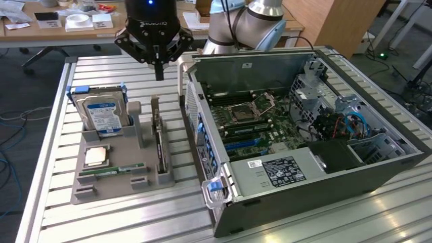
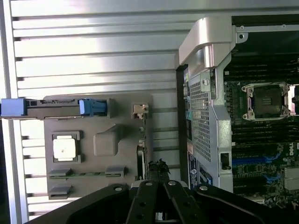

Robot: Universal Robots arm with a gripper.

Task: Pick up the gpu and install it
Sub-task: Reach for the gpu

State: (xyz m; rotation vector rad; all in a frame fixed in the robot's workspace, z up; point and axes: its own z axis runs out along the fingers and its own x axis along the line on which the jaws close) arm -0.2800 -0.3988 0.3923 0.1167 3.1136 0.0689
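Note:
The gpu stands on its long edge in a slot of the grey holder tray, a thin dark card seen edge-on. In the wrist view the gpu appears as a narrow brownish strip along the tray's edge nearest the computer case. My gripper hangs above the far end of the card, fingers pressed together, shut with nothing between them. In the wrist view my gripper points down over the card's line, clear of it.
An open computer case lies on its side to the exterior view's right of the tray, its motherboard exposed. The tray also holds a silver hard drive, a CPU and a green RAM stick. The slatted metal table surrounds them.

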